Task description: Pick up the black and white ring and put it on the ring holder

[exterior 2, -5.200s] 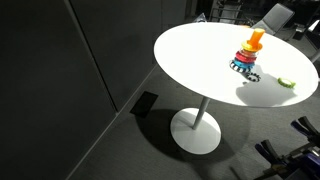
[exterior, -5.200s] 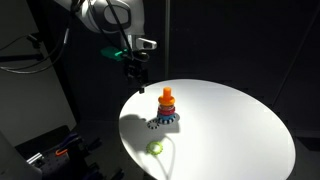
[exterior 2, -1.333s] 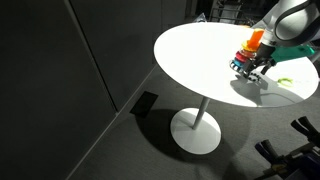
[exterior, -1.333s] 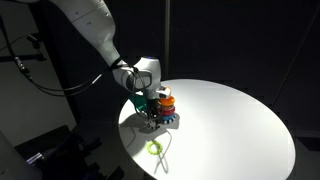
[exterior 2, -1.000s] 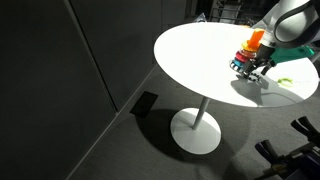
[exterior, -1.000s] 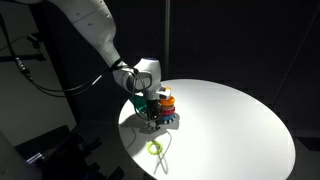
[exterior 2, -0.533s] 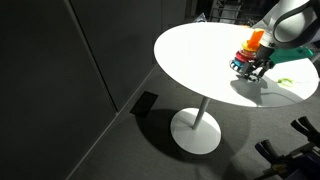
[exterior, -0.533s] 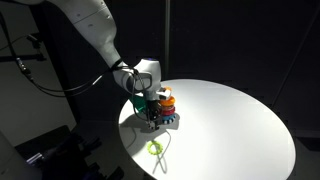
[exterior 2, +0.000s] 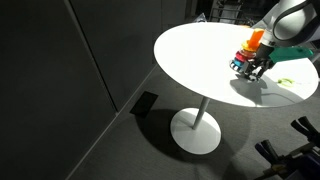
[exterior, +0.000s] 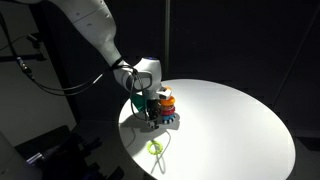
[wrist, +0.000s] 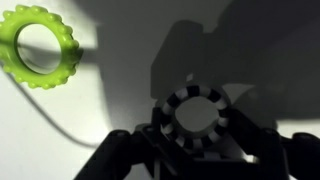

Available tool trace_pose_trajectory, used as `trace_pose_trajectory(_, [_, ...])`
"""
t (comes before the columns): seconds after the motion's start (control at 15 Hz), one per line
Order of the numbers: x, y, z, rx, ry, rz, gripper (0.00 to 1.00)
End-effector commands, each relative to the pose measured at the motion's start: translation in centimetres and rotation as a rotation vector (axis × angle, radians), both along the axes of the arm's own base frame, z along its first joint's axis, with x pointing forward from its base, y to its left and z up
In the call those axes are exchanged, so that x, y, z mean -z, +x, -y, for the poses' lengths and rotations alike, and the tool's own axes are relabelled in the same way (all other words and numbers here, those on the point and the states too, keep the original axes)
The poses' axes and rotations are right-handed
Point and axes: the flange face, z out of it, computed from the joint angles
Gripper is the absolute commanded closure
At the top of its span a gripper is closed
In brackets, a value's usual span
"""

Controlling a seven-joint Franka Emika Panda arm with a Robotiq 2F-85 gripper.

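In the wrist view the black and white ring (wrist: 195, 92) lies flat on the white table, caught between the two dark fingers of my gripper (wrist: 196, 122), which is shut on it. In both exterior views the gripper (exterior: 152, 117) (exterior 2: 253, 69) is down at the table surface right beside the ring holder (exterior: 167, 99) (exterior 2: 254, 44), a peg with orange, red and yellow rings over a blue base. The ring itself is hidden behind the gripper in those views.
A plain yellow-green ring (wrist: 40, 45) (exterior: 155, 148) (exterior 2: 287, 82) lies on the round white table (exterior: 235, 120) (exterior 2: 195, 55) a short way from the gripper, toward the table's edge. A dark shadow of the arm falls across the tabletop.
The jaws have shut on the black and white ring over the last second. The arm stays low beside the ring holder.
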Motion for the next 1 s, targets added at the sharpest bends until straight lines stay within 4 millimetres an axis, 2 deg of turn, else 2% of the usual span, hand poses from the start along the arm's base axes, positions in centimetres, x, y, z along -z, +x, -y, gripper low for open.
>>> trace_pose_trajectory(0.0, [-1.6,0.1,0.4,0.036,0.01,0.002,0.56])
trace_pose_trajectory(0.4, [-5.7,-0.1,0.7,0.03,0.019,-0.004,0.56])
trace_pose_trajectory(0.93, [-13.3,-0.4,1.2,0.038,0.026,0.032,0.56])
